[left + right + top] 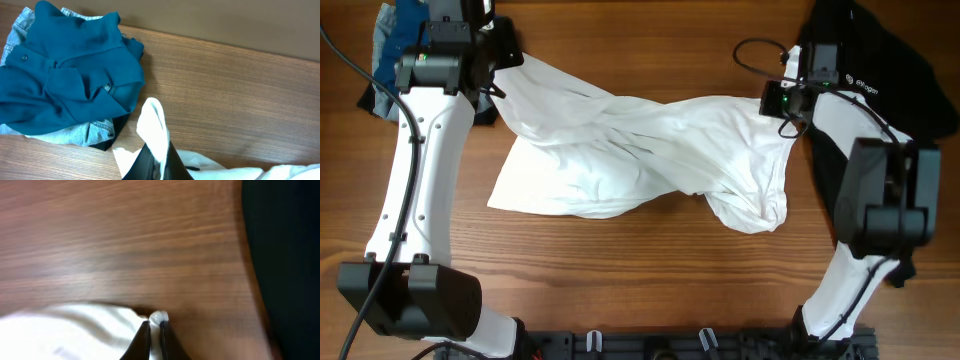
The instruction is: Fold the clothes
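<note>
A white garment (630,150) is stretched and twisted across the middle of the wooden table. My left gripper (505,55) at the upper left is shut on one end of it; in the left wrist view white cloth (154,127) sticks up between the black fingers (159,162). My right gripper (790,105) at the upper right is shut on the other end; in the right wrist view a small white tip (159,316) is pinched between the fingers (155,327). The garment's lower part droops onto the table (750,215).
A pile of blue and grey clothes (390,45) lies at the far left corner, also in the left wrist view (65,80). A black garment (890,70) lies at the far right, under the right arm. Bare wood (620,280) runs along the front.
</note>
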Motion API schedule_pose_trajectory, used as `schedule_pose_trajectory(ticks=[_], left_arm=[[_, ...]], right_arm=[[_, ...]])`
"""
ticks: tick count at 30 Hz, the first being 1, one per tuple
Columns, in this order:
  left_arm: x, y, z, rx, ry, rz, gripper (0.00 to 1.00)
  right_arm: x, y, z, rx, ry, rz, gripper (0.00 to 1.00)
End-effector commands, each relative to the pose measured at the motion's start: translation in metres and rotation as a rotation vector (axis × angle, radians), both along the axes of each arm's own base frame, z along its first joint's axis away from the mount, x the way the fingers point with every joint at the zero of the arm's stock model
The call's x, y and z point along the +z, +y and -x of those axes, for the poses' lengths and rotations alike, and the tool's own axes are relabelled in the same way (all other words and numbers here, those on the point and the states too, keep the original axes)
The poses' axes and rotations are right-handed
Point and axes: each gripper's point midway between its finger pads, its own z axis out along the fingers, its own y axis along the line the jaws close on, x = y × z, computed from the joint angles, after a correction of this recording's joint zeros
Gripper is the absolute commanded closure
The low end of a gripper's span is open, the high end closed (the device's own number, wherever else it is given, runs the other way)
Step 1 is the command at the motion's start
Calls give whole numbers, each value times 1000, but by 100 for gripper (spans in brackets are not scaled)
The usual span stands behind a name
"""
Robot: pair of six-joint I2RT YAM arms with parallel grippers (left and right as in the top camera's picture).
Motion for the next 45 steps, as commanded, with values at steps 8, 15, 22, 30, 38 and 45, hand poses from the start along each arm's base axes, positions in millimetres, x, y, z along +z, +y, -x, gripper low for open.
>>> schedule_pose_trajectory(ticks=[8,15,22,30,38,45], left_arm=[[0,3,-1,5,-2,-8,96],[2,3,-3,5,-15,-8,96],[3,3,-3,5,-17,-8,96],[3,3,-3,5,-16,-8,96],[0,3,-1,6,-1,-9,96],[-2,4,1,5,9,-9,96]], right_arm=[[125,146,132,459,96,-147,96],[95,207,223,665,313,-129,48],[133,155,155,432,99,-24,30],[70,101,104,192,179,-27,29],[-5,97,66,93,214,-96,30],[-18,98,59,72,211,-107,35]])
